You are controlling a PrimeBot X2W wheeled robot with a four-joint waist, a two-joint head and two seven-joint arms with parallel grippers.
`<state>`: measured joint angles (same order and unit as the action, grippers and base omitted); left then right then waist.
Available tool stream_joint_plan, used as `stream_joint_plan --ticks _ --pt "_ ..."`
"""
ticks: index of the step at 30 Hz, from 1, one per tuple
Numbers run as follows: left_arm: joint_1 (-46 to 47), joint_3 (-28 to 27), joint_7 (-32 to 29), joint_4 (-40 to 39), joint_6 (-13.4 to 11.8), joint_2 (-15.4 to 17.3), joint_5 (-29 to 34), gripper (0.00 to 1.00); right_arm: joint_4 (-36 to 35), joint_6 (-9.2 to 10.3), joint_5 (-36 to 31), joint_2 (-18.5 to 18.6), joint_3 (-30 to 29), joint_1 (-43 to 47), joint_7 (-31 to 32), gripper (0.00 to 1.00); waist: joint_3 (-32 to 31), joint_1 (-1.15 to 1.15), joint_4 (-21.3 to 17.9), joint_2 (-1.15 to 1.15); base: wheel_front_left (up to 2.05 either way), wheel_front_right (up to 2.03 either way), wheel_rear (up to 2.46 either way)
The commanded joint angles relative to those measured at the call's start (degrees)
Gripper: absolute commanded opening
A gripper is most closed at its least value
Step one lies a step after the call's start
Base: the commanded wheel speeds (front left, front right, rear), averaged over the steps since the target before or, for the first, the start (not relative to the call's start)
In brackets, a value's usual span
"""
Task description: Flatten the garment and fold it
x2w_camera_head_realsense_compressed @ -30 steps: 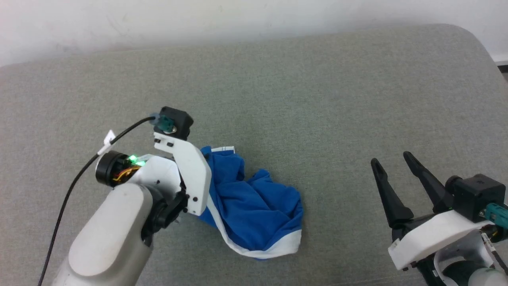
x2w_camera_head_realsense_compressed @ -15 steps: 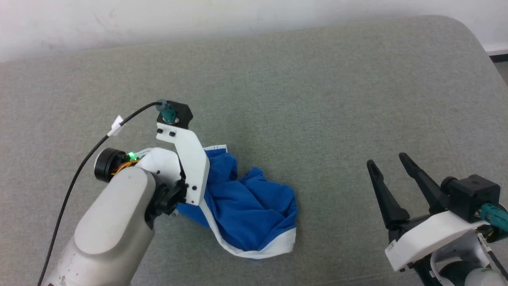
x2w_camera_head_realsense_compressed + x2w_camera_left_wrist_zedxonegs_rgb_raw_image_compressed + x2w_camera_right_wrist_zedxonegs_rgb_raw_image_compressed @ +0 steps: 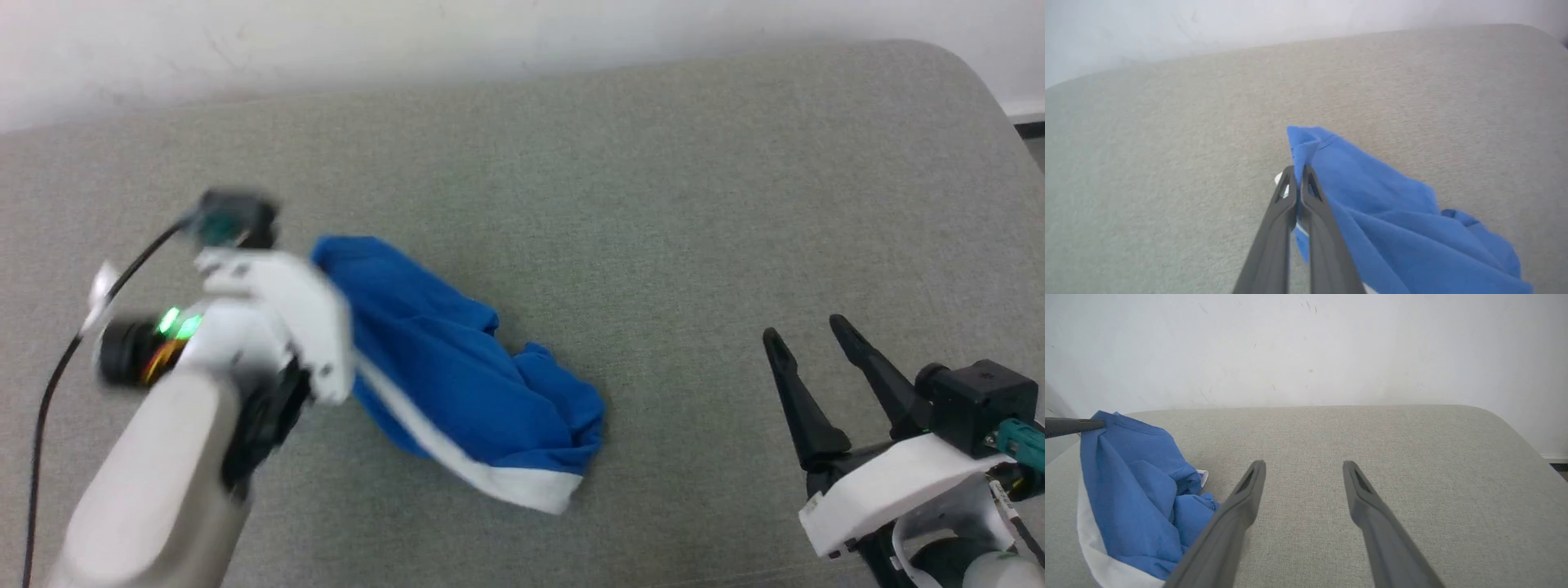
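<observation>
Count on inspection: one garment (image 3: pixel 457 384), blue with white trim, toward the left edge of one grey padded surface (image 3: pixel 653 204). Two grippers: one left gripper (image 3: pixel 1298 172), one right gripper (image 3: pixel 807 328). One black cable (image 3: pixel 49 392). One white wall (image 3: pixel 490 33).

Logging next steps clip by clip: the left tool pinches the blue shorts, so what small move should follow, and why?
Probably draw the pinched corner left with the left tool, lower it and let go. The left tool is shut on one raised corner while the rest lies bunched on the grey cushion, so a pull seems needed to spread it flat.
</observation>
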<state>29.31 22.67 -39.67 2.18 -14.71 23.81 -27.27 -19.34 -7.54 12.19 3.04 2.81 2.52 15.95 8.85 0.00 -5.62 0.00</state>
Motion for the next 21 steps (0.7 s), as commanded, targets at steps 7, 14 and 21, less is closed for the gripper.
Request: stream_joint_plan --ticks 7,14,21 --pt "-20.0 -8.1 7.2 -6.9 -9.3 3.1 -0.9 0.0 -0.2 0.05 0.1 -0.2 -0.9 1.1 0.1 1.0 0.6 0.0 0.9 0.0 0.0 0.0 0.0" --pt "-26.2 -8.1 10.5 -4.9 -9.1 1.9 -2.2 1.0 0.5 0.05 -0.1 -0.2 -0.1 0.3 0.3 1.0 1.3 0.0 1.0 0.0 0.0 0.0 0.0" --pt "-26.2 -8.4 21.8 -4.9 -7.2 2.5 1.2 1.0 1.4 0.05 0.0 -0.2 0.2 0.6 0.4 1.0 -0.4 0.0 0.6 0.0 0.0 0.0 0.0"
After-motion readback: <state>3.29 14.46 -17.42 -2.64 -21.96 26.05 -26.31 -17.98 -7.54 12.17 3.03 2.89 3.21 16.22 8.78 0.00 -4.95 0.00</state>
